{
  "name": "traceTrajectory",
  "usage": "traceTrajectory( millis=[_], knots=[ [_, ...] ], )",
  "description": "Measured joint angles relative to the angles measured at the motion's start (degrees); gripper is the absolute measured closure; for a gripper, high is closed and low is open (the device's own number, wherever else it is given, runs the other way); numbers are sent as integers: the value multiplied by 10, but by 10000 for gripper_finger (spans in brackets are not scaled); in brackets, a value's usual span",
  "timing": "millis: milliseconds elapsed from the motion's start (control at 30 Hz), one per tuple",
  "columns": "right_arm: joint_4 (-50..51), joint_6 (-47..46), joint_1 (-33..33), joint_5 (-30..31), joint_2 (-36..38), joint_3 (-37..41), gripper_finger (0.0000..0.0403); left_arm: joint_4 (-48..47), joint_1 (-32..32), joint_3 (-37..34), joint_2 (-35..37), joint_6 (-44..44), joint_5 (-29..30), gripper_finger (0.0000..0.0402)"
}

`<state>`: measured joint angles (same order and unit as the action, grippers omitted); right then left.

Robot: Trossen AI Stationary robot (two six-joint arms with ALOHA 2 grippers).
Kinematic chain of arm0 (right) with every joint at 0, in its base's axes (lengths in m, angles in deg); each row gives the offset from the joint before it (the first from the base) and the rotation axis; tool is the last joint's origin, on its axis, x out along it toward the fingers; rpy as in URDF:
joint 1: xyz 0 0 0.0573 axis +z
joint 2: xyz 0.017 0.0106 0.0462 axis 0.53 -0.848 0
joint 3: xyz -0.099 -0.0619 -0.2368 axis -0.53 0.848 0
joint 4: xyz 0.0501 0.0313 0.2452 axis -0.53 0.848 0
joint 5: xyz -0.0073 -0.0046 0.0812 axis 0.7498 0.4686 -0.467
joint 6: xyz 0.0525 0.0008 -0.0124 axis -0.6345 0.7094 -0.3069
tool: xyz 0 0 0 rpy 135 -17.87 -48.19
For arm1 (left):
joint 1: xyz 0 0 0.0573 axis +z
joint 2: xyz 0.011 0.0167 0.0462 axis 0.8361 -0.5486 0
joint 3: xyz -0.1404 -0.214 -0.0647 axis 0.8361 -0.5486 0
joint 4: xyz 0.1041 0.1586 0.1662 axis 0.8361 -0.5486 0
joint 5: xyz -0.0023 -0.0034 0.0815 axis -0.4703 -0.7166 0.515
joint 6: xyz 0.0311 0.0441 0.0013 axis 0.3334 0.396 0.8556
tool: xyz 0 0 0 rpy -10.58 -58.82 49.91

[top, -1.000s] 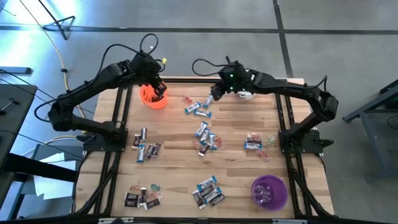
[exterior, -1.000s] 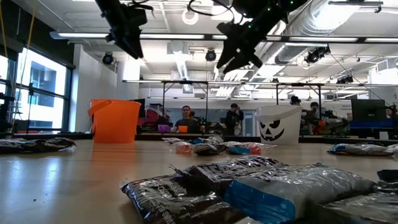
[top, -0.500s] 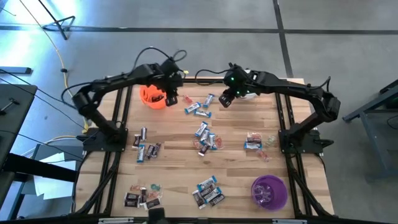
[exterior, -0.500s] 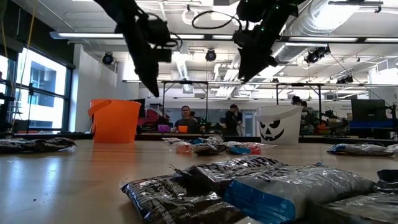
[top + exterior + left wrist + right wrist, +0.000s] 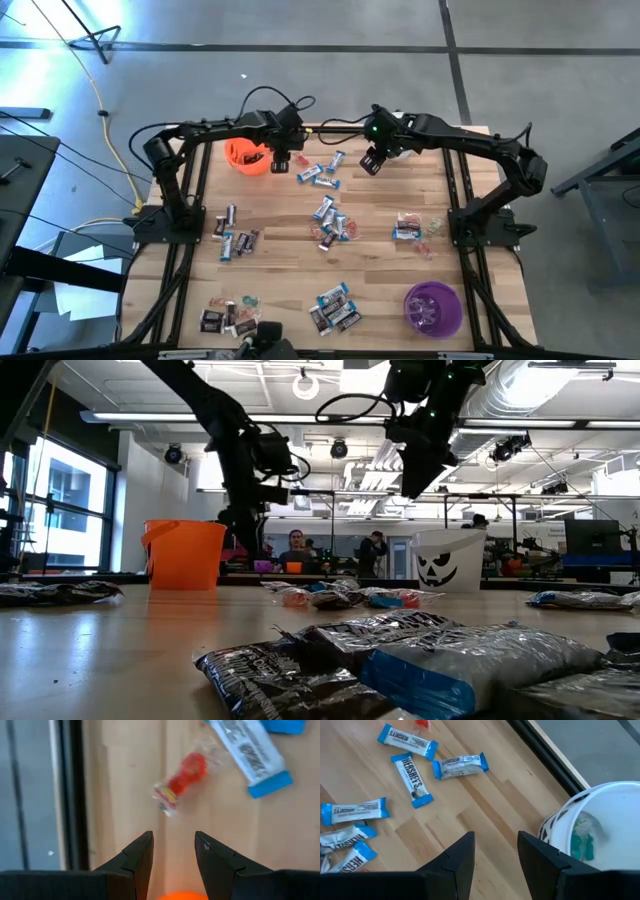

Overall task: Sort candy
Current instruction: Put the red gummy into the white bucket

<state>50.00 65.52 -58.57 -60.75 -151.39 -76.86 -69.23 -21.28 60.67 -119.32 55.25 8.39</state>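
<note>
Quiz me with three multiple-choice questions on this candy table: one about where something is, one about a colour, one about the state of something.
1. Where does the purple cup stand on the table, seen from above?
A. By the orange cup
B. Near the lower right corner
C. In the middle

2. What colour is the wrapped candy just ahead of the left gripper?
A. Red
B. Green
C. Yellow

3. What is the right gripper holding?
A. A blue-and-white bar
B. The white cup
C. Nothing; its fingers are apart and empty

Answers:
1 B, the high view shows it alone in that corner, far from the orange cup.
2 A, the left wrist view shows a red sweet in clear wrap.
3 C, the right wrist view shows only bare wood between its fingers, with the white cup off to one side.
</note>
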Motion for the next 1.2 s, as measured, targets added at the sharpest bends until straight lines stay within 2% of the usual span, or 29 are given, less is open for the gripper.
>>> traceTrajectory(
  millis=[133,433,533,600,800,933,1200],
  knots=[
    [7,13,-9,0,0,0,258,35,0,5,-11,5,4,268],
    [22,14,-29,-1,0,0,258,73,2,5,-15,-94,2,268],
    [23,14,-31,-1,0,0,258,79,6,5,-15,-97,2,268],
    [27,15,-31,-1,0,0,258,70,6,5,-15,-66,2,268],
    [44,29,-31,-1,0,0,258,12,6,5,-15,108,-36,268],
    [46,37,-31,-1,0,0,258,17,6,5,-15,154,-61,268],
    [46,55,-31,-1,0,0,258,67,6,5,-15,244,-61,268]
  ],
)
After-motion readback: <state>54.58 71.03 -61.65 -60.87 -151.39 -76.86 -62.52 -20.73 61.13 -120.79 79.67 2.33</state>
